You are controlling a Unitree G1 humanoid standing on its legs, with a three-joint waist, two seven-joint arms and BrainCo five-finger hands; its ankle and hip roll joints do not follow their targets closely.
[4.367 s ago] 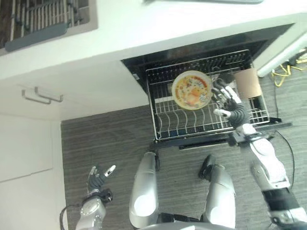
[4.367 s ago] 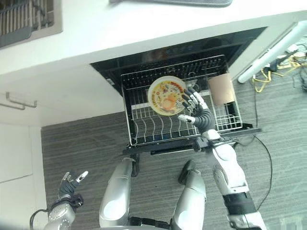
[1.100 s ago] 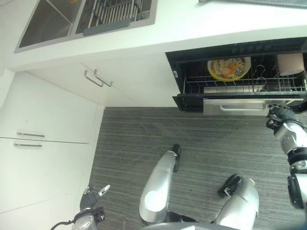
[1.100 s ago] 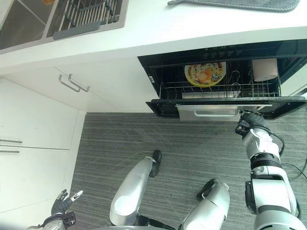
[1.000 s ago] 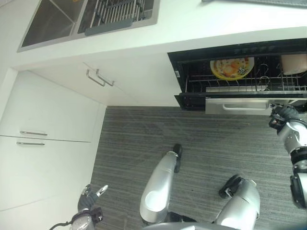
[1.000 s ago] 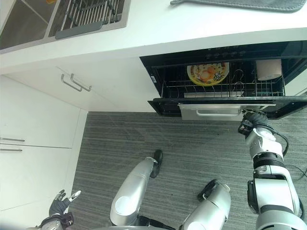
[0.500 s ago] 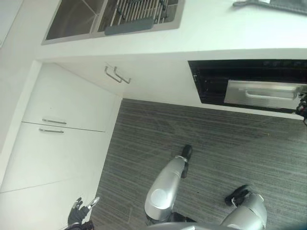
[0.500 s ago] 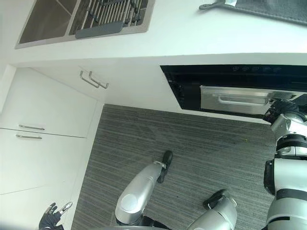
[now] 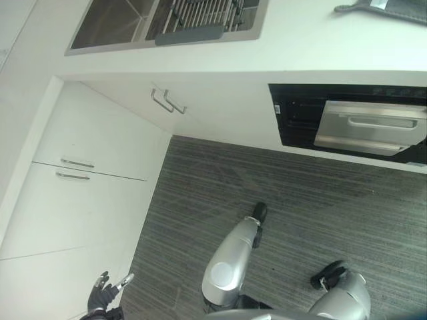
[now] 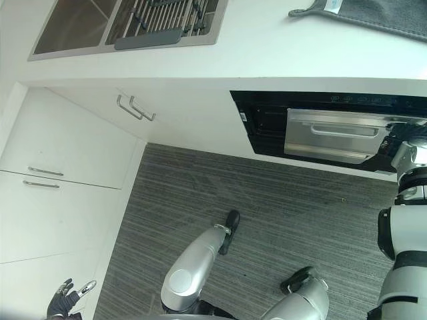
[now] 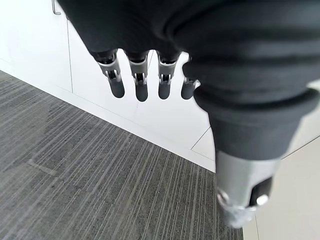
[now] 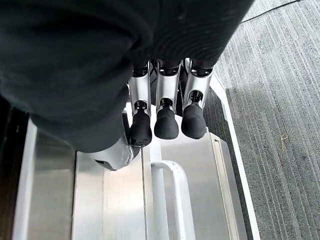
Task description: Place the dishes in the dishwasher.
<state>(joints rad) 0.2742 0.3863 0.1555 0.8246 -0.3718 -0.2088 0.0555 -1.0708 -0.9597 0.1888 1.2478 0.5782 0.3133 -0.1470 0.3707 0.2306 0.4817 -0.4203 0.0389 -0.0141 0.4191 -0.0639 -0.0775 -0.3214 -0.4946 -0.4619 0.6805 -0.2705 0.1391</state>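
Your right hand (image 12: 165, 117) has curled, closed fingers, tips at the dishwasher door (image 10: 333, 137) by its handle (image 12: 167, 197); the door is nearly closed under the counter (image 10: 267, 60). Left hand (image 11: 145, 85) hangs relaxed, holding nothing, beside the white cabinets (image 9: 87, 193). No legible writing.

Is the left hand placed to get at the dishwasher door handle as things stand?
Probably not. The left hand hangs open low by the white cabinets, far across the floor from the dishwasher door handle; the right hand is already at it.
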